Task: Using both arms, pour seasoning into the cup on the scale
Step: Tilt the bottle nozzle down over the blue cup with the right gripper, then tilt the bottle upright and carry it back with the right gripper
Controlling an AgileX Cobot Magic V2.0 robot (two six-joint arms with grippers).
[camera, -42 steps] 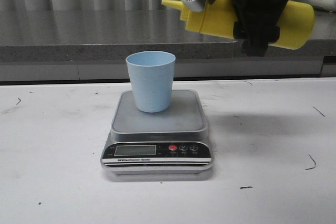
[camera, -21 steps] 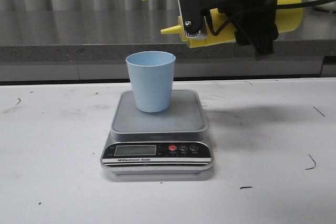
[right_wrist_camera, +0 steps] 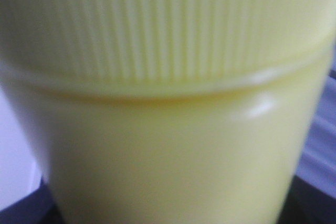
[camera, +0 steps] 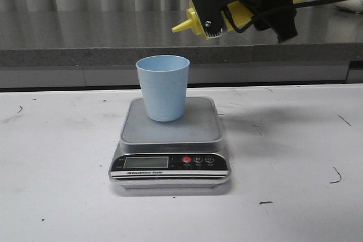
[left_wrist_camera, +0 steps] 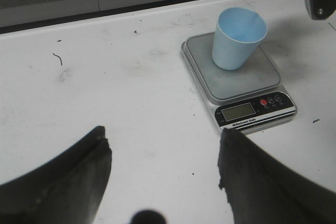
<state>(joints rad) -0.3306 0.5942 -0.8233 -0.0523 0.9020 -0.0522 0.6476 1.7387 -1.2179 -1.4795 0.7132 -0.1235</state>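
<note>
Left gripper (left_wrist_camera: 163,174) hangs wide, holding nothing, the scale (camera: 170,140) and light, tippable cup (camera: 163,87) ahead of its fingers. Right gripper (camera: 244,4) clamps the seasoning (camera: 195,22) mid-body, nozzle tilted down beyond the fingers; soft plastic, probably squeezable.

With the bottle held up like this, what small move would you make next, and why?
Probably shift the right gripper a little toward the robot's left and tip further: the seasoning bottle already slants down, its nozzle above the right part of the mouth of the cup on the scale.
</note>
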